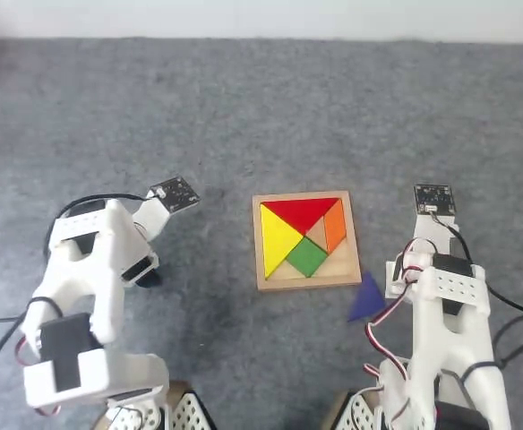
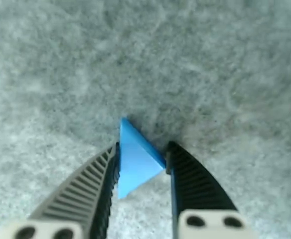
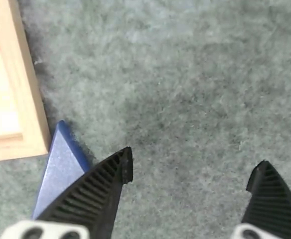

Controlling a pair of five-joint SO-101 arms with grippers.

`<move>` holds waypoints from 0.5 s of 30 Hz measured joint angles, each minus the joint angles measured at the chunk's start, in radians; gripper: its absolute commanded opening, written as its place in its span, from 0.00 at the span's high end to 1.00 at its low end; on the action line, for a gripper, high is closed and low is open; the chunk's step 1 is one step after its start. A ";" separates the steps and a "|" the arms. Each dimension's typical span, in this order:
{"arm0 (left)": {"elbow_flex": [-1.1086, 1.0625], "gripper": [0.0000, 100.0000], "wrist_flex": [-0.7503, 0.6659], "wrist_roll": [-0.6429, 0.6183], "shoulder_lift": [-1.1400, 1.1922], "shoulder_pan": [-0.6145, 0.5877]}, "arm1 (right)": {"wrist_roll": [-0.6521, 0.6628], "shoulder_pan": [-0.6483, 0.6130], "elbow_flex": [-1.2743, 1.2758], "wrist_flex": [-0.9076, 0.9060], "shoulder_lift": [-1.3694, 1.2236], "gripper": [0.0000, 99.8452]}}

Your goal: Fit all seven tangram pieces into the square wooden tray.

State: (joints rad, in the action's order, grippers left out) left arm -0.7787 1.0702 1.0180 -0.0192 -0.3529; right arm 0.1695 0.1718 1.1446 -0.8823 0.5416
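Observation:
The square wooden tray (image 1: 306, 283) lies mid-table and holds a red triangle (image 1: 302, 212), a yellow triangle (image 1: 278, 240), a green square (image 1: 307, 257) and an orange piece (image 1: 335, 226). My left gripper (image 2: 143, 147), low over the carpet left of the tray, is shut on a light blue triangle (image 2: 135, 159), one finger on each side. A dark blue triangle (image 1: 366, 298) (image 3: 61, 164) lies on the carpet just off the tray's near right corner (image 3: 23, 89). My right gripper (image 3: 195, 159) stands open beside it, with one finger (image 3: 103, 184) partly over the piece and bare carpet in the gap.
Grey carpet covers the whole table. The left arm (image 1: 91, 269) stands near the front left, the right arm (image 1: 441, 305) near the front right. Part of the tray floor (image 1: 284, 273) along its near side is bare wood.

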 measured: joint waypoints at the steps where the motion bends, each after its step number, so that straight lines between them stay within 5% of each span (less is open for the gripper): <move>1: 0.008 0.89 0.011 -0.011 0.003 0.008 | 0.000 0.000 0.000 0.000 0.000 0.64; 15: 0.233 0.89 0.152 -0.281 0.008 0.212 | 0.000 0.000 0.000 0.000 0.000 0.64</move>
State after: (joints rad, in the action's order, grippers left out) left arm -0.5455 1.2221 0.7373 -0.0115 -0.1412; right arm 0.1695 0.1718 1.1446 -0.8823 0.5416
